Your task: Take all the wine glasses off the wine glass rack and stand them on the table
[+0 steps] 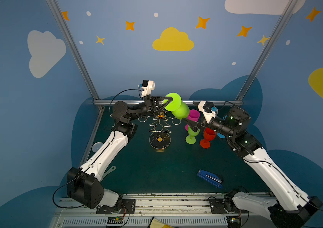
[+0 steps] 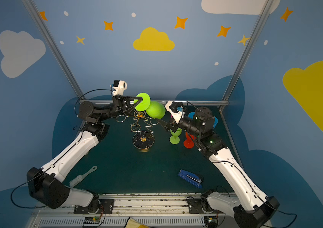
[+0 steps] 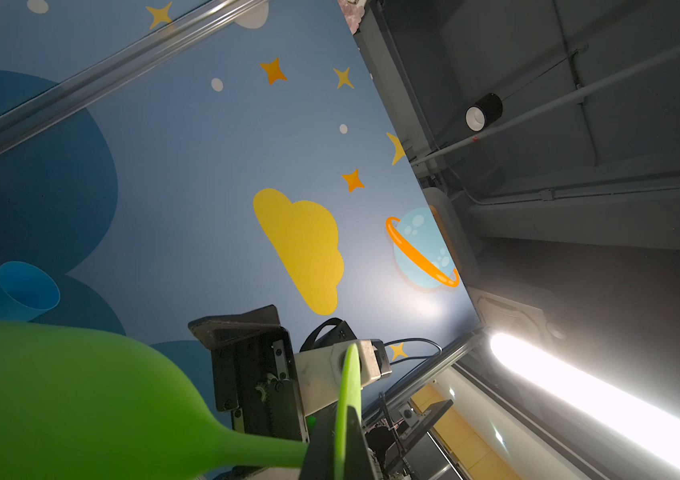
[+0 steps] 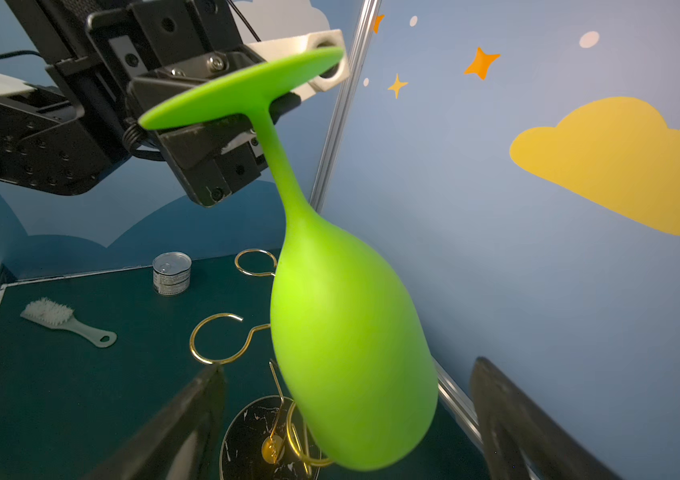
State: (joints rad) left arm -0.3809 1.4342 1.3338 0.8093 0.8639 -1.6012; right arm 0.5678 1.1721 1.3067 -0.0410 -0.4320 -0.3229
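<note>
Green and soft-looking, the wine glass (image 4: pixel 346 332) hangs upside down and tilted from the left gripper (image 4: pixel 246 116), which is pressed together on the flat foot, just beside the stem. The bowl points down and away from this gripper, toward the right gripper (image 4: pixel 346 365). The right gripper is spread wide, with one finger (image 4: pixel 188 415) on each side of the bowl's lower part and a clear gap on both sides. Under the left gripper and the glass stands the rack (image 1: pixel 159 126) of gold wire. Its loops lie below the bowl, and the stem sits in none of them.

Behind the glass, the metal rail (image 1: pixel 225 102) at the table's back edge is near. Below the right gripper stand a small green cup (image 1: pixel 191 136) and a red cup (image 1: pixel 207 138), close together, so the room there is narrow. Further toward the robot's bases the table (image 1: pixel 156 173) is open up to a blue stapler (image 1: pixel 210 178).

Past the left gripper a tin can (image 4: pixel 172 274) stands on the table, but the print on its label is too small to read.
</note>
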